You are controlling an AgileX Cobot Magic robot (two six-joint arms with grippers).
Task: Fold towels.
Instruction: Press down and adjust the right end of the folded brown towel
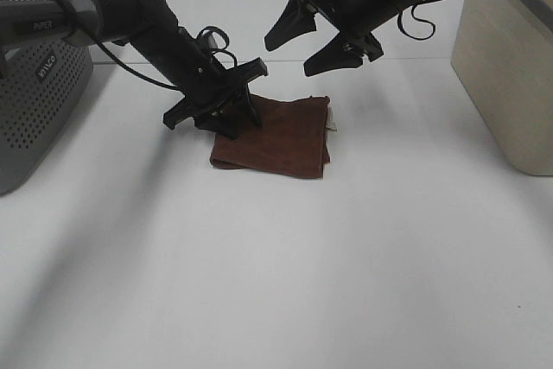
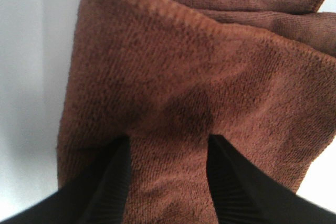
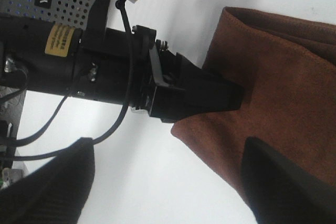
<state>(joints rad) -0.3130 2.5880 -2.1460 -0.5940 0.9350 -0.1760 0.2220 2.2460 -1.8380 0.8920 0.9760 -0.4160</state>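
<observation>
While folded: our left gripper (image 1: 232,120) spread, pressing towel (image 1: 281,137) flat.
Right gripper (image 1: 315,39): we hover wide open above, holding nothing.

your towel (image 1: 281,137) lies folded flat on the white surface, near the middle of the exterior high view. it is dark reddish-brown terry cloth, roughly square as folded, with stacked layers showing along its right edge. a small white tag (image 1: 332,126) sticks out at the upper right corner. up close you see a stitched hem (image 2: 157,4) and looped pile.
</observation>
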